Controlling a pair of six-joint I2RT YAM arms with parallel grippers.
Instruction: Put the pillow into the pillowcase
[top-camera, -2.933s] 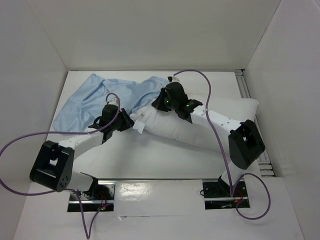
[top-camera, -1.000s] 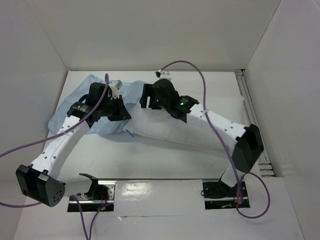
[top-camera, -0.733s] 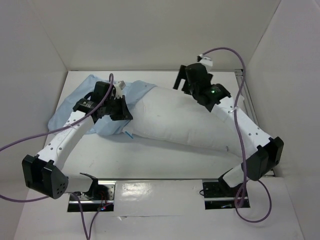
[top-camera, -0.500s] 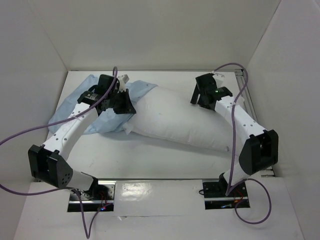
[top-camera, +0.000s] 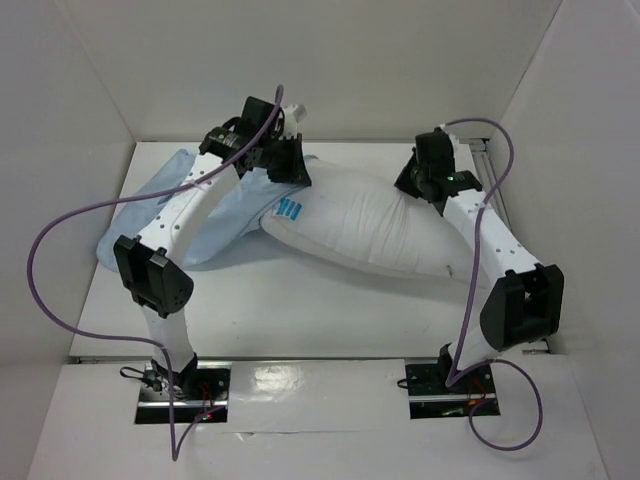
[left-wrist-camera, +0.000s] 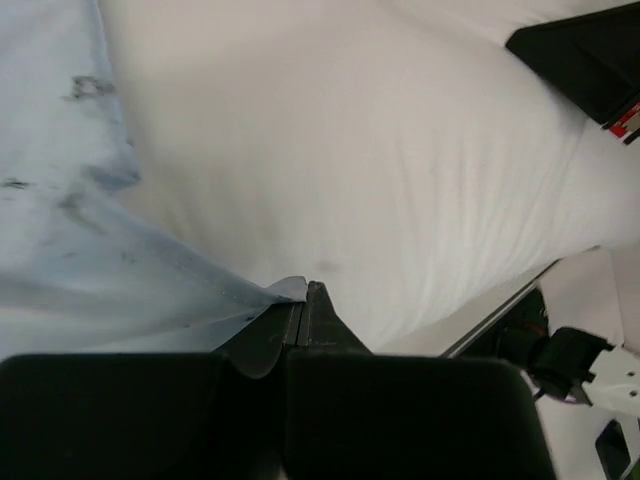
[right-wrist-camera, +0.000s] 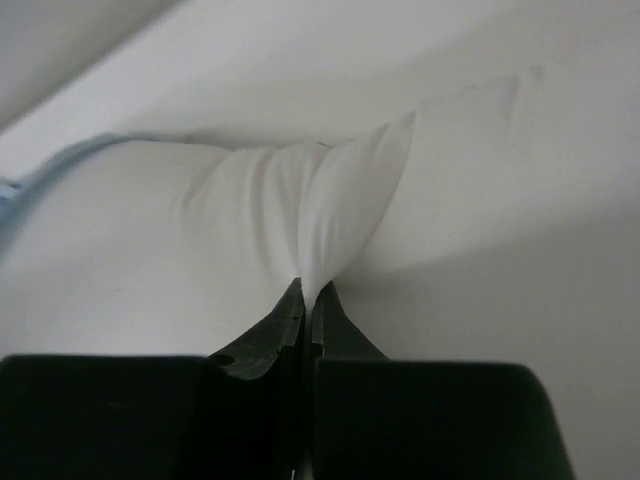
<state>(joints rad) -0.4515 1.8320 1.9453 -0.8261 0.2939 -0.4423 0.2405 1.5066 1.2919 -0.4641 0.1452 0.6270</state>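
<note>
Pillow (top-camera: 365, 225): mid-table, long axis left to right, left end at pillowcase (top-camera: 215, 225) mouth
Left gripper (left-wrist-camera: 305, 296): clenched on pillowcase edge, nearer the opening
Right gripper (right-wrist-camera: 308, 292): pinching pillow fabric near right end

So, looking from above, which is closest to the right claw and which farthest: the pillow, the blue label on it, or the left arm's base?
1. Pillow: pinched in the right gripper.
2. Blue label: pillow's left end.
3. Left arm's base: near-left corner.
</note>
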